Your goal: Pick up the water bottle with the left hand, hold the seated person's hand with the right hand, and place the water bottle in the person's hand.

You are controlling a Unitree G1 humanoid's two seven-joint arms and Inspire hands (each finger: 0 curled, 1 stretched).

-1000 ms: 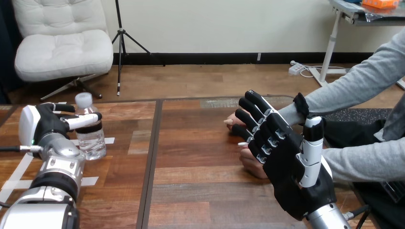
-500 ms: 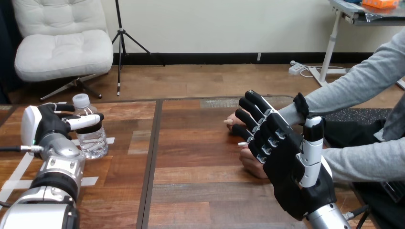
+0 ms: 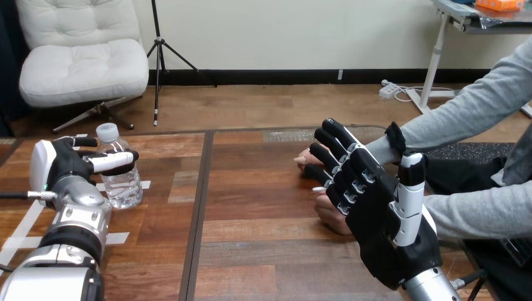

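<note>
Nearest, the right robot hand (image 3: 383, 219) is being held upright over the desk (image 3: 251, 207), fingers straight and apart, clamped on nothing, in front of the person's two hands (image 3: 329, 213) resting there. Further left, the white-capped water bottle (image 3: 122, 185) is standing upright beside white tape strips (image 3: 22, 229) and is being gripped by the left robot hand (image 3: 63, 166), fingers curled round it. The bottle's fill level cannot be told.

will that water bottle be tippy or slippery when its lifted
Probably tippy: the water bottle is tall and narrow, standing on a small base on the table. Its clear plastic looks smooth and thin, so it may slip or dent where the left robot hand wraps it. Fill level is unclear.
</note>
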